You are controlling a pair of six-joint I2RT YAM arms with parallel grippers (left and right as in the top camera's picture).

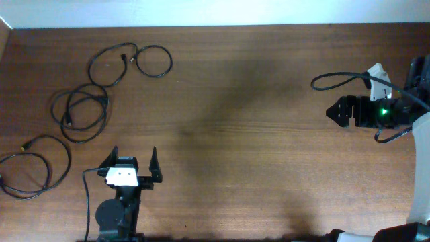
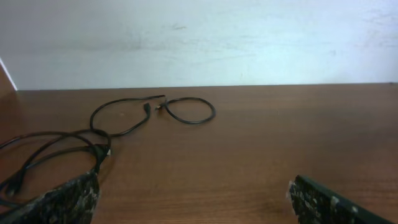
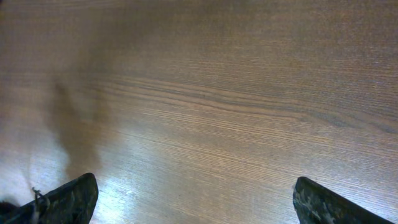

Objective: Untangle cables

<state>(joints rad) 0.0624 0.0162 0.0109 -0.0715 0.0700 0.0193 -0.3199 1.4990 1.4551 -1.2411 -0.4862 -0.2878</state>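
Three thin black cables lie apart on the left of the wooden table point(image 1: 255, 134). One makes two loops at the back point(image 1: 127, 57). A coiled one point(image 1: 104, 101) lies below it, and a third curls near the left edge point(image 1: 48, 138). In the left wrist view the two-loop cable point(image 2: 146, 112) lies ahead and the coiled one point(image 2: 99, 149) sits by the left fingertip. My left gripper point(image 1: 134, 160) point(image 2: 193, 196) is open and empty, just right of the coils. My right gripper point(image 1: 334, 111) point(image 3: 193, 199) is open over bare wood far to the right, with no loose cable near it.
A thicker black arm cable point(image 1: 336, 81) arcs over the table beside the right arm. A pale wall point(image 2: 199, 37) rises behind the table's far edge. Bare wood spans the middle between the two arms.
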